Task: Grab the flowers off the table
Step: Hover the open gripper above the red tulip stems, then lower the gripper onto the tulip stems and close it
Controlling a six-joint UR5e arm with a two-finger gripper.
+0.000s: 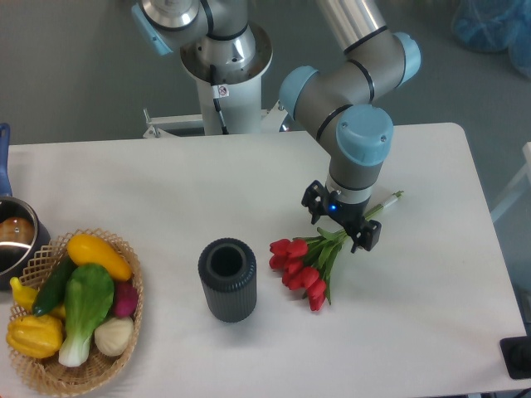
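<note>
I've got tool [344, 222] over flowers [303, 265] on counter [166, 182]; grip open. Stems light, floppy; I'd pinch mid-stem gently.

Claw [342, 224] over flowers [309, 264]

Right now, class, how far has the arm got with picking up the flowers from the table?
Done: the gripper has been brought over the stems of the flowers, right of the dark vase.
In hand: it hangs above the stems, and the fingers have not closed on them yet.
Left: lowering, closing on the stems and the lift. The red blooms look to be lying on the table.
</note>
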